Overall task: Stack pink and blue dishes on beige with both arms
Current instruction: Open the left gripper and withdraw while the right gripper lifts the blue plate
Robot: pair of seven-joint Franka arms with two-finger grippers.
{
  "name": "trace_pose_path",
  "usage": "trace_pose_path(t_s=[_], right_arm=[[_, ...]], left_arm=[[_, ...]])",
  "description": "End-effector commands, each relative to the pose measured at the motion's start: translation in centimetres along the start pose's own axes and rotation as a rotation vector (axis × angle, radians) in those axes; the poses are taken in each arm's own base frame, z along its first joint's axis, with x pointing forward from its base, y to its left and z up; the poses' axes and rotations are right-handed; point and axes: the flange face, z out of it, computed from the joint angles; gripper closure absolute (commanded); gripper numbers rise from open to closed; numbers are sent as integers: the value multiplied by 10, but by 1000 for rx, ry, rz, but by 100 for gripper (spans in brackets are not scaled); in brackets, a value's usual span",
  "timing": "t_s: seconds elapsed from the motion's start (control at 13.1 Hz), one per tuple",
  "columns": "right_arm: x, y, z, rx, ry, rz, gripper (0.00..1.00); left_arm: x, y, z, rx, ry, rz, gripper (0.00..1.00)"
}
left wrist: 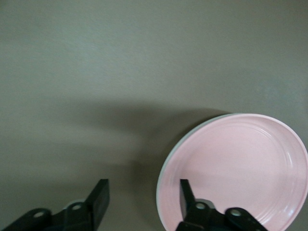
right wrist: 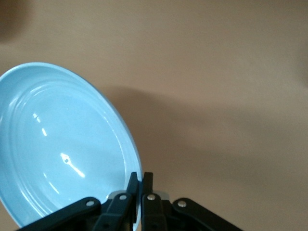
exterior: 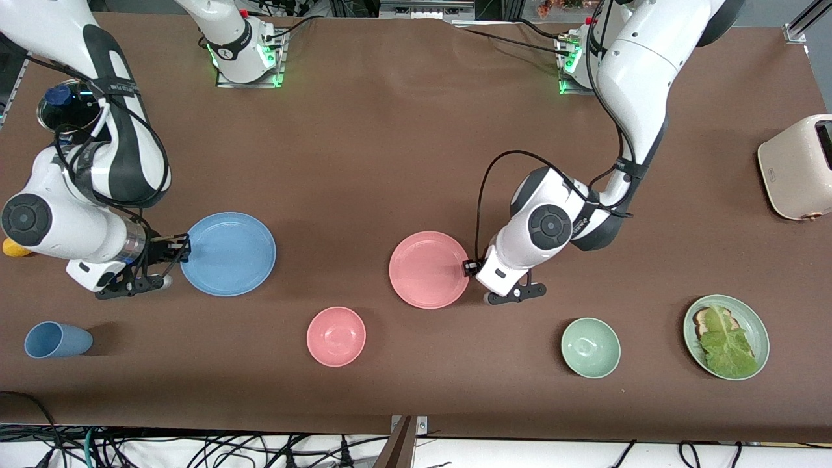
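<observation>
The pink plate (exterior: 429, 270) lies flat near the middle of the table. My left gripper (exterior: 468, 267) is open at the plate's edge toward the left arm's end. In the left wrist view (left wrist: 143, 187) one finger is over the pink plate (left wrist: 240, 168) and the other over bare table. A thin pale edge shows under that plate's rim; the beige plate is otherwise hidden. The blue plate (exterior: 228, 253) is toward the right arm's end. My right gripper (exterior: 182, 249) is shut on its rim, and the right wrist view (right wrist: 141, 179) shows both fingers pinching the blue plate (right wrist: 57, 144).
Nearer the front camera stand a blue cup on its side (exterior: 57, 339), a pink bowl (exterior: 335, 336), a green bowl (exterior: 590, 348) and a mint plate with bread and lettuce (exterior: 757, 325). A beige toaster (exterior: 796, 168) sits at the left arm's end.
</observation>
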Motion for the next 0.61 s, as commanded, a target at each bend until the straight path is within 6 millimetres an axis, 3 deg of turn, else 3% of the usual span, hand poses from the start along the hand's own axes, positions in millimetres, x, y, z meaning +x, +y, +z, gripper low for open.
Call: trace_pose_path(t_s=[0.0,0.38,0.54], right_arm=[[16,-44,-37,30,14,-28,100],[25,-136,-49,84,28,44,100],[31,-180,-38,106,17,94,100]], left_arm=[[15,-27,-28,42,2,-36,0],[49,-111,-63,110,-43,-70,0],[61,-142,-75,118,-66,-35,0]])
